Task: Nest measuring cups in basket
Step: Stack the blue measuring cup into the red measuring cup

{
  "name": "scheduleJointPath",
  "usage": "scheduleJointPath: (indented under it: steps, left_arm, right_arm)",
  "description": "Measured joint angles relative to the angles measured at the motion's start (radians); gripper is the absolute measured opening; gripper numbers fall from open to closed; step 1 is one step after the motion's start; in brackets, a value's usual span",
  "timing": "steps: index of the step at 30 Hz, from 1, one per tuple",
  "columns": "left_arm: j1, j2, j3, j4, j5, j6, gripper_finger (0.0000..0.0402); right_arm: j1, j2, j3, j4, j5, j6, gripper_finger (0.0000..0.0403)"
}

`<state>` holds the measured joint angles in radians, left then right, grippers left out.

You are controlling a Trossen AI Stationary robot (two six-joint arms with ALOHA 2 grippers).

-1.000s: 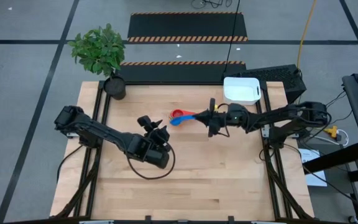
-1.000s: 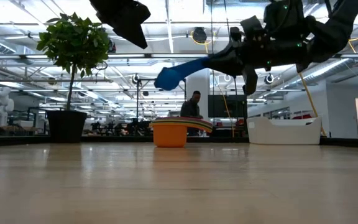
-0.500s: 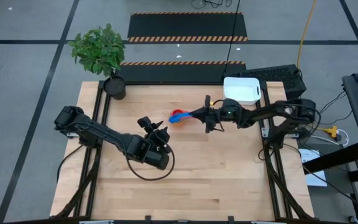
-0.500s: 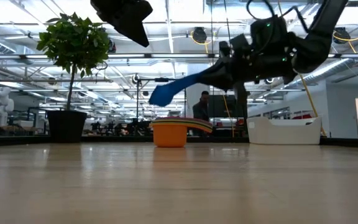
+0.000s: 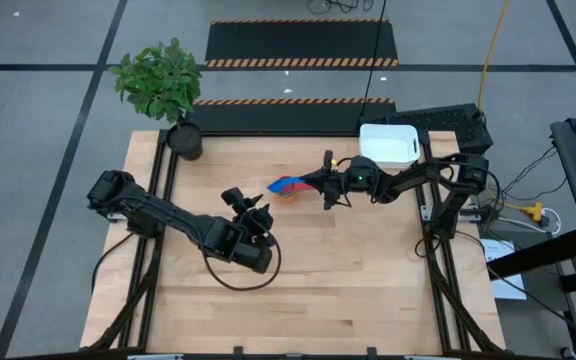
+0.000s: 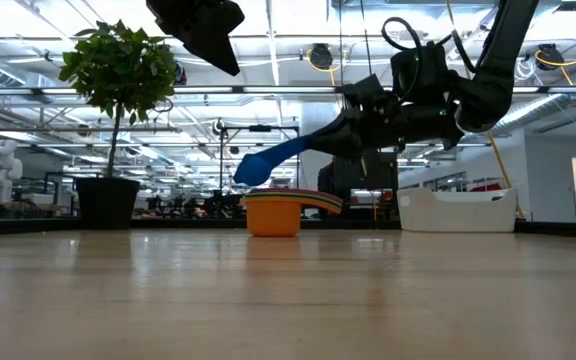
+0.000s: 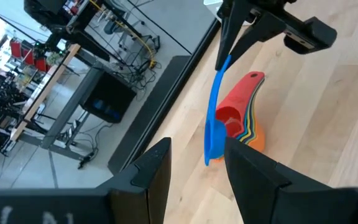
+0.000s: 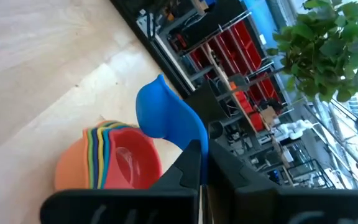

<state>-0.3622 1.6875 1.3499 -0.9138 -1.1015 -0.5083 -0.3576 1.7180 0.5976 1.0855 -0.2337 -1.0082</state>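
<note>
A stack of nested measuring cups [image 5: 290, 191], orange outermost and red innermost, stands on its base on the table, seen also in the low view [image 6: 273, 213] and the left wrist view [image 7: 246, 119]. Just above it hangs a blue measuring cup [image 6: 268, 162], with my right gripper [image 5: 322, 183] shut on it. The white basket [image 5: 388, 145] stands on the table's far right, with no cup showing in it. My left gripper [image 5: 249, 206] hovers open near the table's middle, nothing between its fingers. My right gripper pinches the blue cup's handle at its free end [image 8: 197, 148] between its two fingers. The fingers come about level from the table's right side and lie along the handle. The cup is lifted clear and slants down, its bowl [image 6: 252, 171] lowest, just above the stack's rim.
A potted plant [image 5: 161, 80] in a dark round pot [image 5: 185, 141] stands at the table's far left corner. Bare wooden tabletop [image 5: 348, 280] lies toward the near edge. The left arm [image 5: 158, 212] stretches across the table's left half.
My right gripper has gone toward the table's left edge and down, carrying the blue cup. The cup's bowl has sunk from well above the stack to just over its rim. The stack has stayed where it was.
</note>
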Motion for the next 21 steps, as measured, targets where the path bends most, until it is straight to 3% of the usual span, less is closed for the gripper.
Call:
scheduleJointPath:
  steps: [21]
  left_arm:
    - [-0.007, 0.0, 0.0, 0.001, 0.002, -0.003, 0.0152]
  right_arm:
    - [-0.023, -0.01, 0.0, -0.037, 0.053, -0.026, 0.0]
